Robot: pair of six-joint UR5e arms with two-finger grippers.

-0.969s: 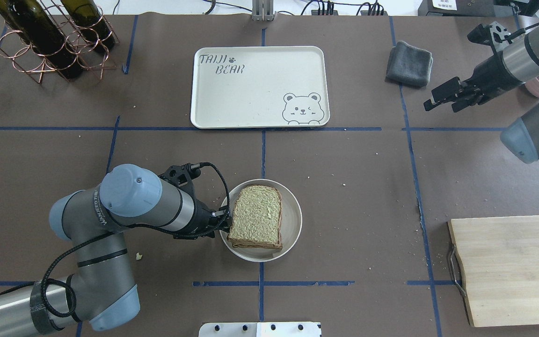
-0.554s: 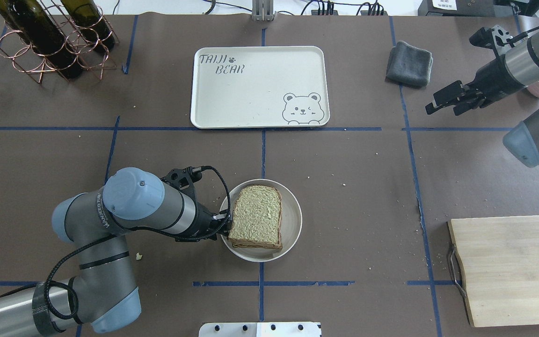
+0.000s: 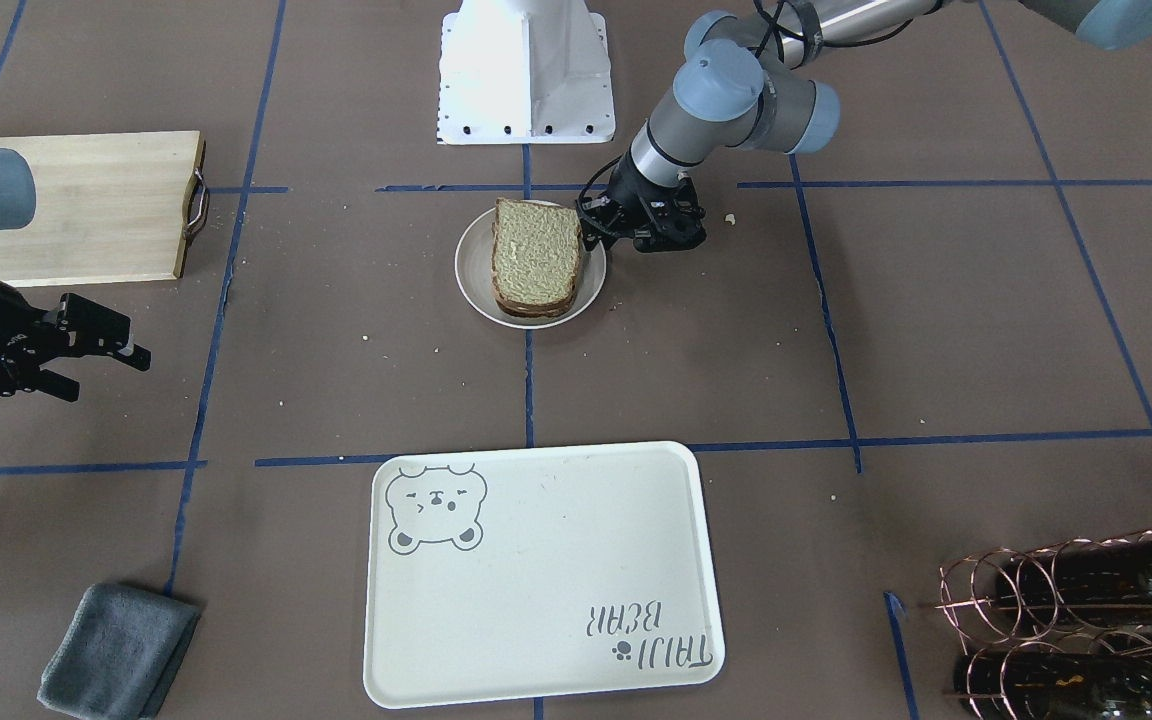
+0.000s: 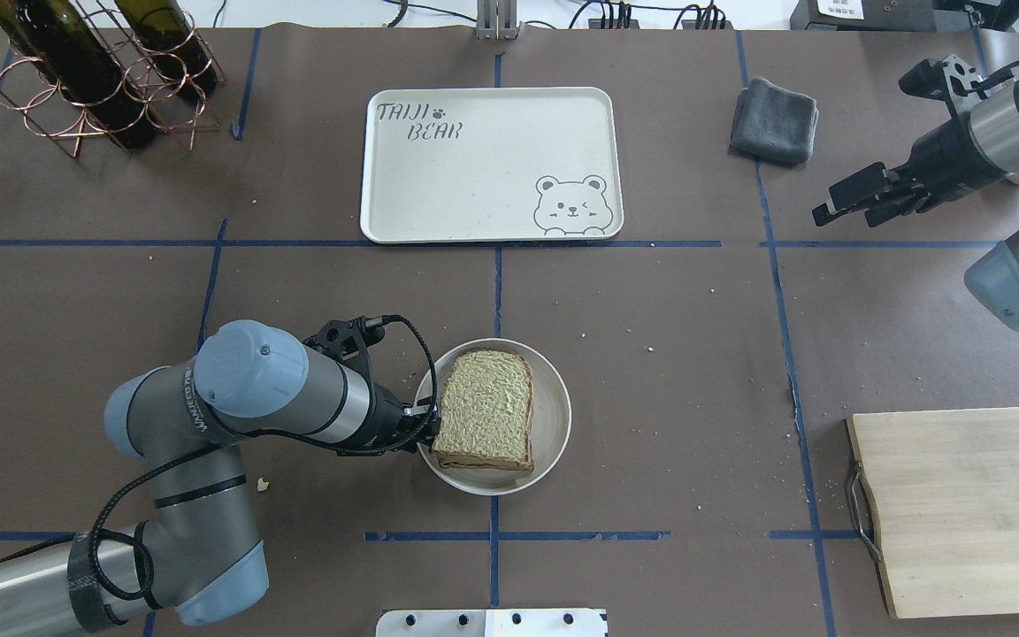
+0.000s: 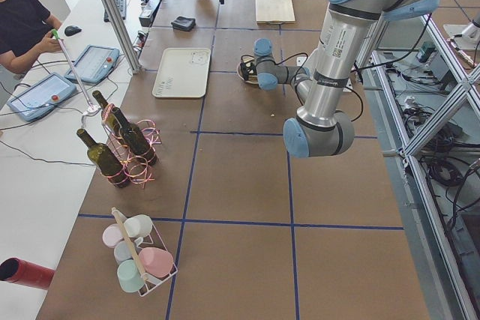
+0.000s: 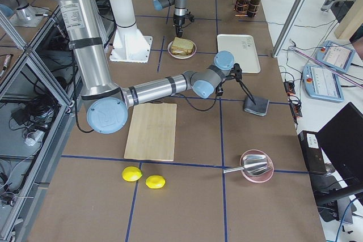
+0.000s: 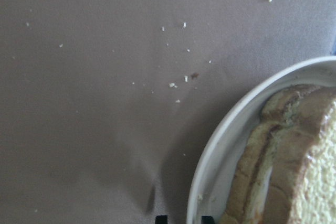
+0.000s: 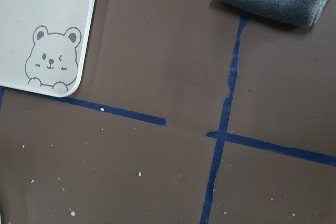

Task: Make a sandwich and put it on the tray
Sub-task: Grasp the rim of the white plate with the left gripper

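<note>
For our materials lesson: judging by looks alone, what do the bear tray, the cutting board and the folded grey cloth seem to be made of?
The tray looks like matte cream plastic: moulded rounded rim, printed grey drawing. The cutting board looks like pale, unfinished wood: straight grain lines show. The cloth is soft fabric, maybe microfibre: fuzzy surface, limp fold.

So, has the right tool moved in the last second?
Yes. In the overhead view the right tool has drawn back rightward, farther from the grey cloth.
</note>
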